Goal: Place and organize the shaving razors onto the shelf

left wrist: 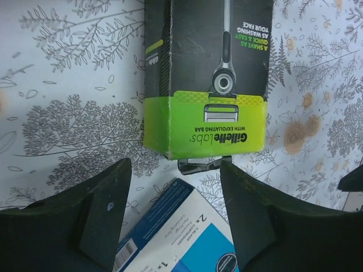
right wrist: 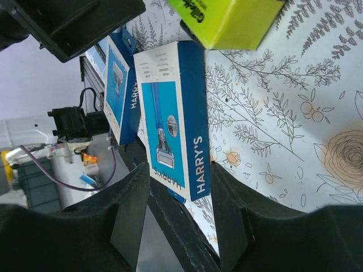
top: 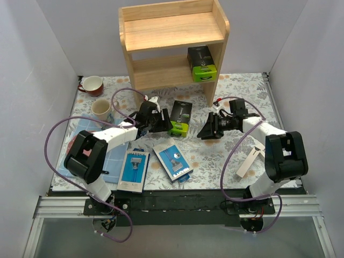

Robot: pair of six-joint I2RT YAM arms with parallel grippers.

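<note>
The wooden shelf (top: 173, 31) stands at the back, with one black box with a lime-green end (top: 202, 63) on its lower tier at the right. A second black-and-green box (top: 180, 119) lies on the table, and it also shows in the left wrist view (left wrist: 207, 79). My left gripper (top: 161, 121) is open and empty just left of it (left wrist: 174, 167). Two blue razor packs (top: 134, 170) (top: 173, 163) lie near the front. My right gripper (top: 207, 130) is open and empty and faces the nearer blue pack (right wrist: 176, 119). A slim white box (top: 250, 161) lies at the right.
A red cup (top: 92, 85) and a white cup (top: 102, 109) stand at the back left. A blue mat (top: 114, 158) lies under the left arm. White walls close in the table on both sides. The table's front edge is near the blue packs.
</note>
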